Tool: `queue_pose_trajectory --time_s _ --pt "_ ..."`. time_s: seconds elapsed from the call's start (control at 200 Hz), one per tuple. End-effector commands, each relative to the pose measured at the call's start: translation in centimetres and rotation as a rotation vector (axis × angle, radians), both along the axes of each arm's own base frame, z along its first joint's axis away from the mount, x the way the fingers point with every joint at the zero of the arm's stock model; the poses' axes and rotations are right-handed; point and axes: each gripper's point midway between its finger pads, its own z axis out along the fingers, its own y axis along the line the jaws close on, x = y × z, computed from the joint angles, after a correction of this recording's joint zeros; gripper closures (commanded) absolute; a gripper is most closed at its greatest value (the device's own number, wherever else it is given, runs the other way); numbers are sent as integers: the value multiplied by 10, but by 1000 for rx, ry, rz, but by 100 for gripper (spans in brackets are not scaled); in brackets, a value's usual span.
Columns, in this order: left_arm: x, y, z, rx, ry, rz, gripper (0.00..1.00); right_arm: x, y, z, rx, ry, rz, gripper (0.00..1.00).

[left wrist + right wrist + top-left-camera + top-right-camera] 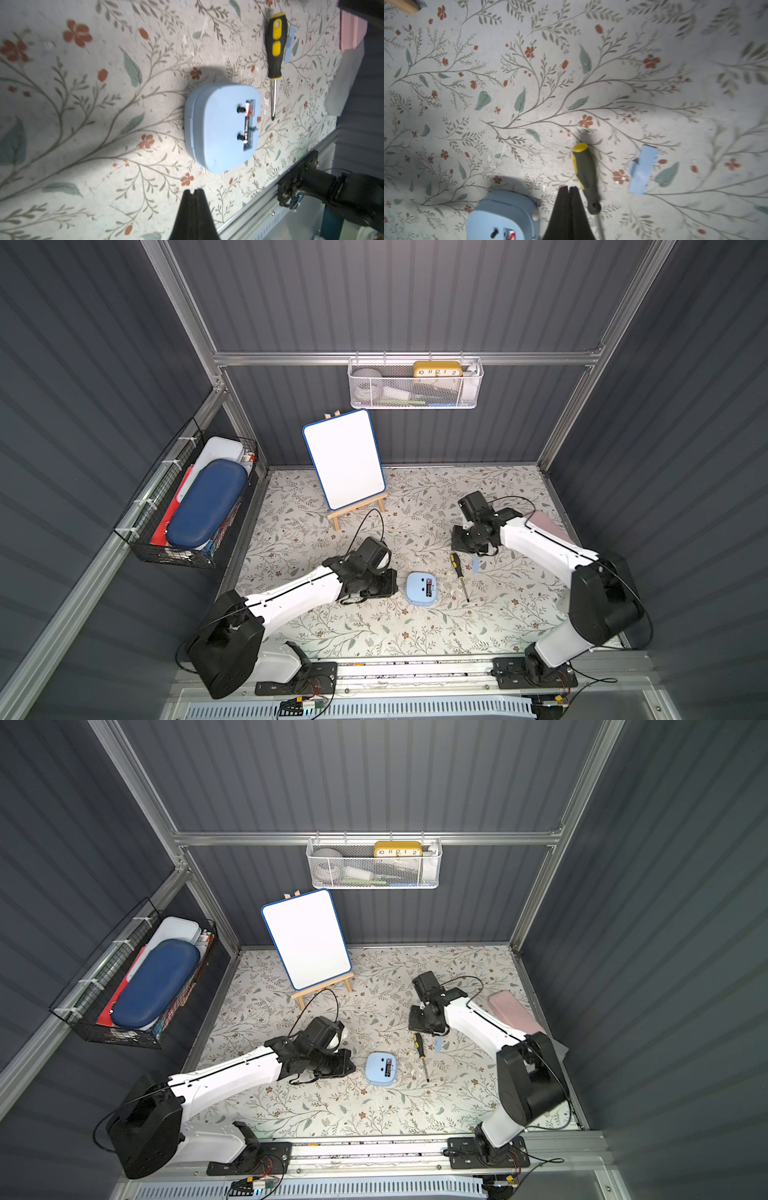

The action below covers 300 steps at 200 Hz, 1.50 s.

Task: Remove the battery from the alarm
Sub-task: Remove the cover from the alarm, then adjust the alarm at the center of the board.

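Top views: sharp, lit from overhead, tabletop [415, 635] bright, walls [83, 364] dim, wide-angle bending at the edges. Wrist views: softer, blurred toward the corners; alarm [220, 128] and screwdriver [586, 178] throw dark shadows, no glare.

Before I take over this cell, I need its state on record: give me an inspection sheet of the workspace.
Surface: floral mat, white flecks near the alarm.
Job's things: alarm face down; battery in its open slot.
Clutter: screwdriver and blue cover lie near the alarm; pink case at the mat's edge.
Grippers: left gripper shut, empty; right gripper shut, empty.
Cables: cable loops over each wrist, off the mat's things.
Surroundings: whiteboard on easel; mesh basket and wire basket on the walls.
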Motion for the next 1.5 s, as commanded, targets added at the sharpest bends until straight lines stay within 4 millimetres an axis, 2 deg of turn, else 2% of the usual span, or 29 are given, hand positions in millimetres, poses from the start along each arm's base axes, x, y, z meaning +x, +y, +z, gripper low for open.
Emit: queue_pose_trajectory --time_s 0.0,0.13,0.2,0.35,0.69,0.81,0.985,1.341,1.496 --pt "-27 -15 14 -140 81 -51 100 -9 39 -18 25 93 148 100" --pt "-39 -31 10 -210 137 -77 100 -8 69 -28 34 125 220 100" --pt "-42 -44 9 -246 159 -94 100 -11 78 -35 34 149 241 100" --pt "-41 -48 -21 -181 235 -38 100 -20 78 -46 15 183 260 100" --pt "-43 -57 -47 -146 325 71 100 -44 77 -65 -8 236 271 100" --pt "-42 -50 -63 -82 341 115 100 -52 72 -67 -20 242 265 100" --pt "-41 -37 -70 -29 330 172 100 -60 66 -68 -25 247 258 100" --pt "2 -42 -51 -21 239 330 100 -76 63 -66 -18 255 241 100" --pt "28 -35 -43 -33 181 363 100 -82 64 -70 -15 262 240 100"
